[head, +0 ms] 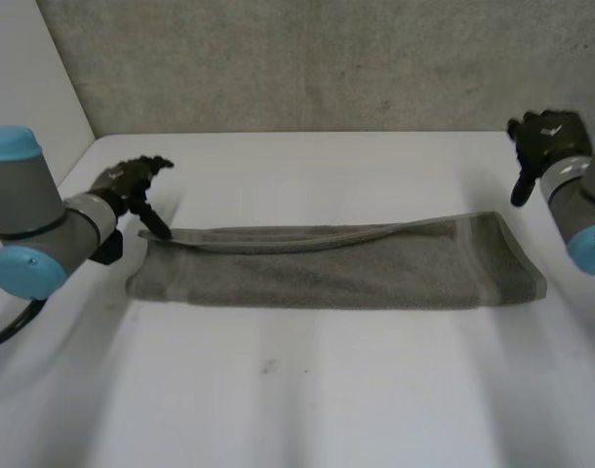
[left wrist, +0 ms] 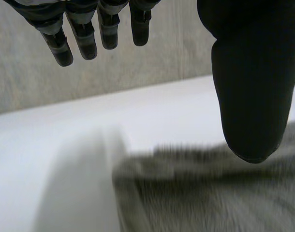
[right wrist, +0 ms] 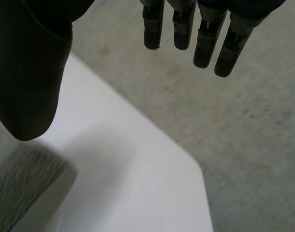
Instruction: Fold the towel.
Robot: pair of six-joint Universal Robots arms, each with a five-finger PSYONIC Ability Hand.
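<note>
A grey-green towel (head: 337,266) lies folded lengthwise into a long band across the middle of the white table (head: 297,400). My left hand (head: 132,185) hovers at the towel's far left corner, open, its thumb (left wrist: 251,96) over the towel's edge (left wrist: 196,193) and its fingers (left wrist: 84,34) straight. My right hand (head: 544,141) is raised beyond the towel's right end, open and holding nothing, its thumb (right wrist: 29,87) above the towel's corner (right wrist: 22,193).
A grey floor shows beyond the table. The table's far right corner (right wrist: 196,169) lies below my right hand's fingers (right wrist: 205,34). Bare table spreads in front of the towel.
</note>
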